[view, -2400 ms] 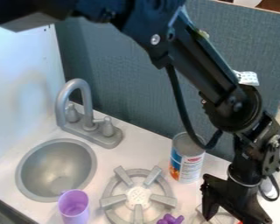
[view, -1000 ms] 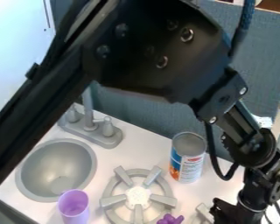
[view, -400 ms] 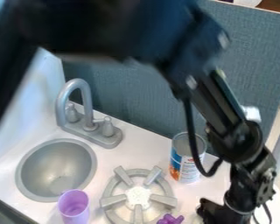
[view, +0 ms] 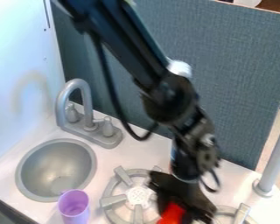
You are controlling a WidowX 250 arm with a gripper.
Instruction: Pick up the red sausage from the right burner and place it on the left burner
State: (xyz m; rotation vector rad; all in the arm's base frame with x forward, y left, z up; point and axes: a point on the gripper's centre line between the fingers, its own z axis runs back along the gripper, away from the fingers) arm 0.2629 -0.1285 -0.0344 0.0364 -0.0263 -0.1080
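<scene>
Collision risk: low sideways travel could be catching my gripper [view: 181, 211] on the left burner [view: 112, 201]; poor grip could be dropping the red thing [view: 171, 213], showing at my jaws, near side. Jaw opening, hold: about half open, holding the red thing. Counting: one sink [view: 51, 164], two burners (left, right [view: 242, 213]), one faucet [view: 85, 98], one purple cup [view: 74, 205], one red thing.

No texts, labels, brands, numbers or signs can be read. The white patch [view: 179, 69] on the robot arm [view: 126, 41], to the right of the faucet [view: 87, 103] and higher in the view, is too blurred to tell whether it bears any print.
</scene>
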